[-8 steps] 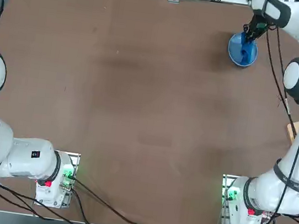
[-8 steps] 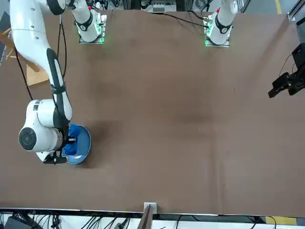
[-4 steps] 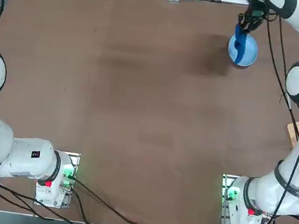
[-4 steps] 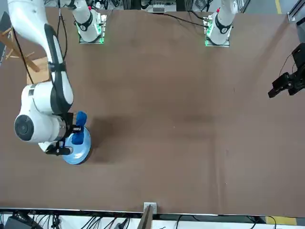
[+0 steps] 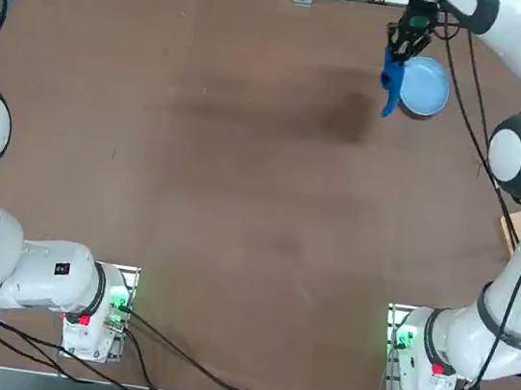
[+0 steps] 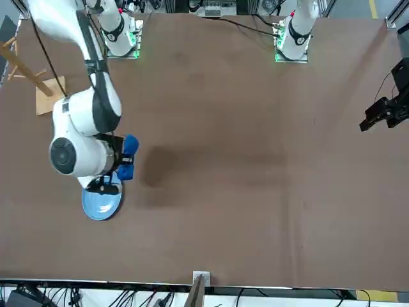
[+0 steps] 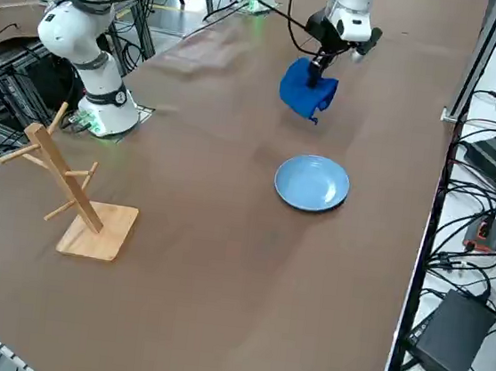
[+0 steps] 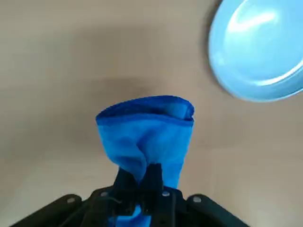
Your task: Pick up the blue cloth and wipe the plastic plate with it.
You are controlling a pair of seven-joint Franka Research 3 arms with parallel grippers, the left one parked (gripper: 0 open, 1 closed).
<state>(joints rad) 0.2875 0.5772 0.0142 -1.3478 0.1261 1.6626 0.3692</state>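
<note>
The right gripper (image 8: 141, 182) was closed on the blue cloth (image 8: 147, 137), its two fingertips pinching the fabric between them with no gap beyond the cloth's own thickness. The cloth hung bunched and creased from the grip, raised above the brown table (image 7: 251, 240), with a loose fold standing out past the fingertips and its darker hem showing along the edge.

The plastic plate (image 7: 312, 183), round and light blue with a slightly raised rim, lay flat on the table, right side up. It held nothing; its smooth inside was bare and caught a bright reflection. The cloth was off to one side of the plate, apart from it and higher up.

Well apart from the plate, a wooden rack (image 7: 69, 181) with slanting pegs stood on its square base on the table, and nothing hung on its pegs.
</note>
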